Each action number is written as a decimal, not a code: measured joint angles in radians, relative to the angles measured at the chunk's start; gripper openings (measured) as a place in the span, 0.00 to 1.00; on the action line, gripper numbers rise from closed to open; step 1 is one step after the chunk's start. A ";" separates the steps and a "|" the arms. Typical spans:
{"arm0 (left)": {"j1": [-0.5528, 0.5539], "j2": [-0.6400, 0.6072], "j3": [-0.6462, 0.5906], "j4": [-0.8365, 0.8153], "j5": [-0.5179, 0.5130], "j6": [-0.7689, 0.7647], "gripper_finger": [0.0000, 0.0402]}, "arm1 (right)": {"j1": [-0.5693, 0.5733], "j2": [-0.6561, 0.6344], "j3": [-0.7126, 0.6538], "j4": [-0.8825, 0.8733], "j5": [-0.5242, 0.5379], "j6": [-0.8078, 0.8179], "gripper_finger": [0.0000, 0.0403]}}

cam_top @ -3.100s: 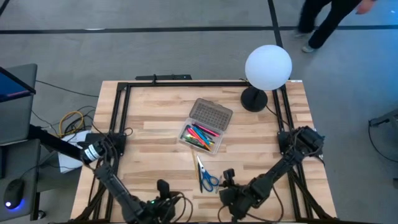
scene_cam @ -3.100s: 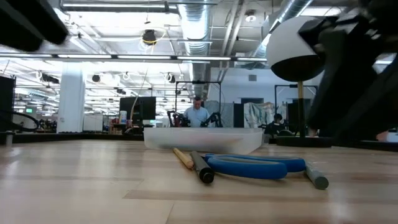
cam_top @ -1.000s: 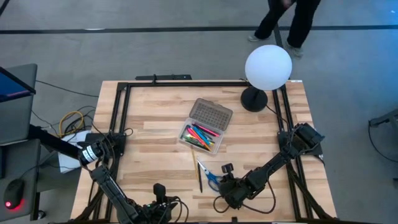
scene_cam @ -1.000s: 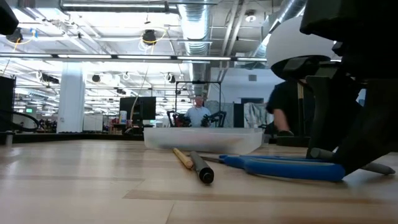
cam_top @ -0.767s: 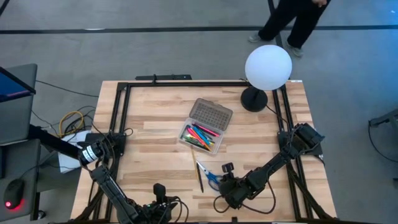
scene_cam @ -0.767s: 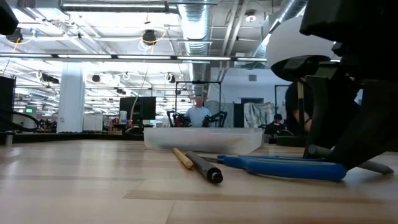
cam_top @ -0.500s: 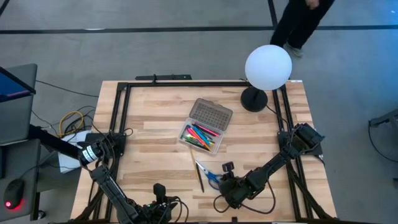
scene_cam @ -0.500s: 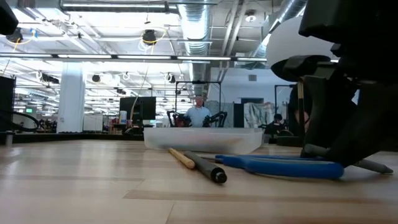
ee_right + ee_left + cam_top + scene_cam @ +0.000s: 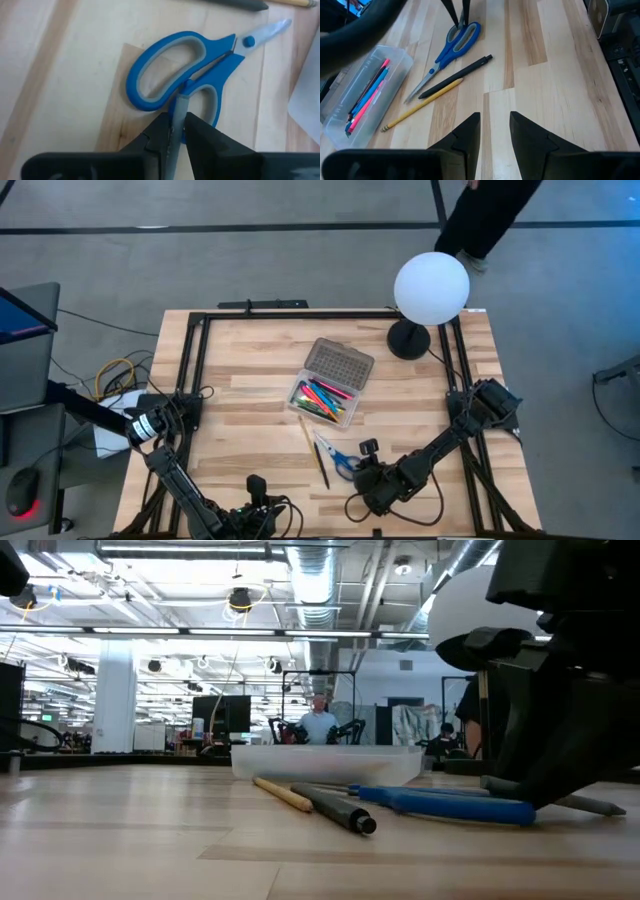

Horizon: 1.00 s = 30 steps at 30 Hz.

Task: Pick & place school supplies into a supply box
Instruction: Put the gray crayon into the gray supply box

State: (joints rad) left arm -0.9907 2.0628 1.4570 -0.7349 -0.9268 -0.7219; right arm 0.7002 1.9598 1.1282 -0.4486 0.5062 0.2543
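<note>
The blue-handled scissors (image 9: 340, 462) (image 9: 150, 75) lie flat on the table, near of the supply box. A black pen (image 9: 455, 77) and a yellow pencil (image 9: 422, 107) lie beside their blades. The clear supply box (image 9: 322, 402) stands open with its grey dotted lid (image 9: 338, 365) laid back, and pink, blue and green pens lie in it. My right gripper (image 9: 368, 452) (image 9: 176, 135) is low at the scissors' handles, shut on a thin grey pen (image 9: 179, 110). My left gripper (image 9: 495, 125) waits open by the near edge, touching nothing. My right gripper pinches the grey pen's shaft (image 9: 176, 125) between its two fingers, and the pen runs along the fingers. The pen's free end (image 9: 182, 89) sticks out ahead and rests on the scissors where the two handle loops meet. In the low view the pen's other end (image 9: 590, 805) slants out behind the gripper.
A white globe lamp (image 9: 431, 288) stands on its black base (image 9: 408, 340) at the far right corner. A black frame (image 9: 300, 315) runs along the table's edges. A person (image 9: 490, 215) walks beyond the far edge. Bare wood lies left of the box.
The scissors have turned a little with the right gripper staying at their handles. Their blades have swept the black pen and yellow pencil, which have turned, far ends swinging left. The person beyond the table has walked on.
</note>
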 joint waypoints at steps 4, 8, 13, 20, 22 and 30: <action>0.000 0.000 0.000 0.000 0.000 0.000 0.25 | 0.000 0.000 0.000 -0.004 0.018 0.000 0.11; 0.000 0.000 0.000 0.000 0.000 0.000 0.25 | 0.000 -0.010 0.004 -0.015 0.018 0.001 0.10; 0.000 0.000 0.000 0.000 0.001 -0.001 0.25 | -0.001 -0.016 0.027 -0.046 0.021 0.008 0.08; 0.000 0.000 0.000 0.000 0.001 -0.002 0.25 | -0.002 -0.017 0.027 -0.050 0.042 0.009 0.07; 0.000 0.000 0.000 0.000 0.001 -0.004 0.25 | -0.002 -0.017 0.027 -0.049 0.049 0.009 0.07; 0.000 0.000 0.000 0.000 0.001 -0.007 0.25 | -0.002 -0.017 0.026 -0.079 0.137 0.007 0.02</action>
State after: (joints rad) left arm -0.9905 2.0628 1.4570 -0.7345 -0.9257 -0.7292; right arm 0.6987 1.9427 1.1545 -0.5274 0.6431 0.2616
